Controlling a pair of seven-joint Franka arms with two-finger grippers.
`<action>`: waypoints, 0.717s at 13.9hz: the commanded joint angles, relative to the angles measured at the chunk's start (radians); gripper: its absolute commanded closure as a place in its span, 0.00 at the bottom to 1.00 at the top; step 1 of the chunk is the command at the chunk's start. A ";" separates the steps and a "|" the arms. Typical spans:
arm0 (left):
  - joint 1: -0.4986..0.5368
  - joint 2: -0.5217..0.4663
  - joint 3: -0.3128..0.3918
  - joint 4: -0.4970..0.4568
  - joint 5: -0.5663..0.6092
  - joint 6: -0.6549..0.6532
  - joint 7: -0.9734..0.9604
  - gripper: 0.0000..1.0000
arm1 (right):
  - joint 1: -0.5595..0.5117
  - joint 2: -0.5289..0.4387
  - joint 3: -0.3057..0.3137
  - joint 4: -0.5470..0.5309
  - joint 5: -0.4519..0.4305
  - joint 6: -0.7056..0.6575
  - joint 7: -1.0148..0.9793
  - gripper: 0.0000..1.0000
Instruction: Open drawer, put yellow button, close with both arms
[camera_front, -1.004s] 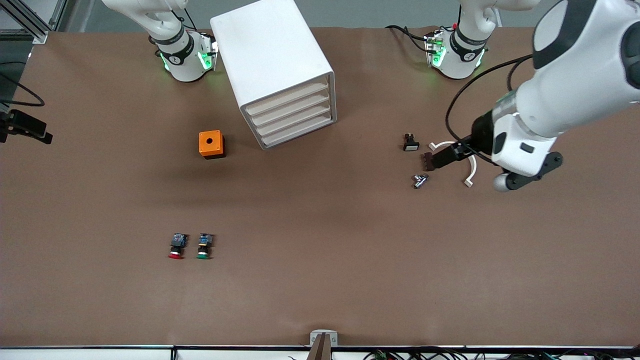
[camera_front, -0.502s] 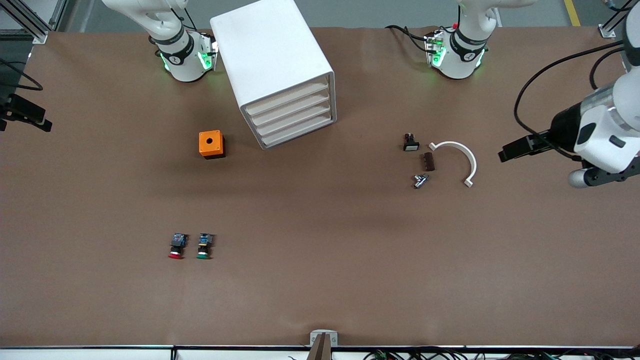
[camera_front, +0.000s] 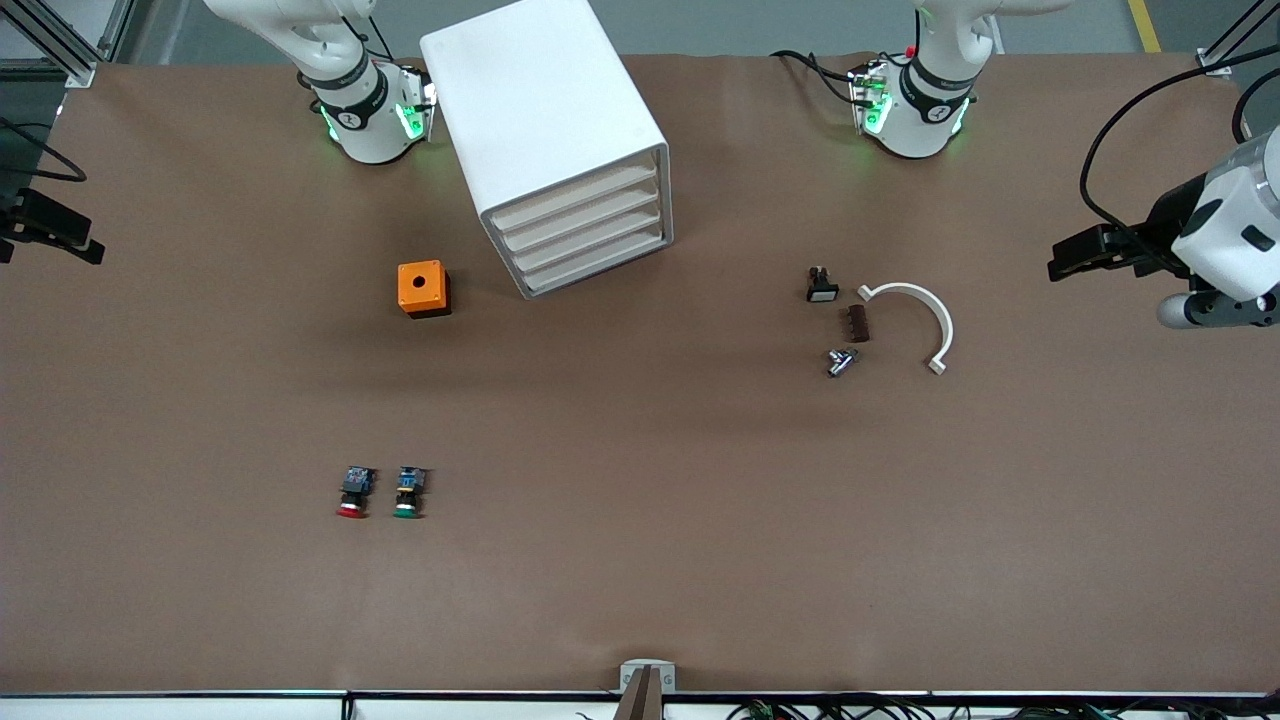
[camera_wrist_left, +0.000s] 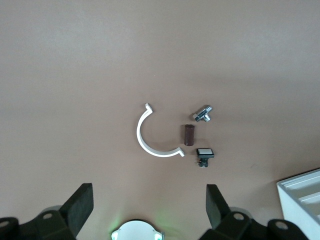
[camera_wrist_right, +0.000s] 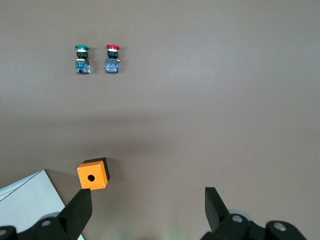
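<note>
The white cabinet (camera_front: 545, 130) stands near the robots' bases, and its uppermost drawer (camera_front: 575, 195) is shut like the three below it. A corner of the cabinet shows in the left wrist view (camera_wrist_left: 300, 192) and in the right wrist view (camera_wrist_right: 25, 197). The yellow button is not in view. My left gripper (camera_front: 1072, 262) is open and empty, up in the air over the left arm's end of the table; its fingers (camera_wrist_left: 82, 202) stand wide apart. My right gripper (camera_wrist_right: 147, 196) is open and empty, high over the table by the orange box; it shows at the left edge of the front view.
An orange box with a hole (camera_front: 422, 288) sits beside the cabinet. A red-capped button (camera_front: 352, 493) and a green-capped button (camera_front: 408, 492) lie nearer the front camera. A white arc (camera_front: 915, 310), a brown piece (camera_front: 857, 323), a metal part (camera_front: 840, 361) and a black switch (camera_front: 822, 286) lie toward the left arm's end.
My left gripper has pulled away from over the brown piece and the white arc toward the left arm's end of the table. Nothing on the table has moved.
</note>
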 joint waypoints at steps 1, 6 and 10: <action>-0.019 -0.168 0.032 -0.232 0.022 0.112 0.052 0.01 | -0.010 -0.026 0.003 -0.027 0.013 0.010 -0.014 0.00; -0.008 -0.245 0.031 -0.345 0.022 0.215 0.059 0.00 | -0.012 -0.028 0.002 -0.026 0.015 0.029 -0.014 0.00; -0.013 -0.184 0.028 -0.240 0.022 0.222 0.058 0.00 | -0.010 -0.030 0.003 -0.026 0.016 0.049 -0.014 0.00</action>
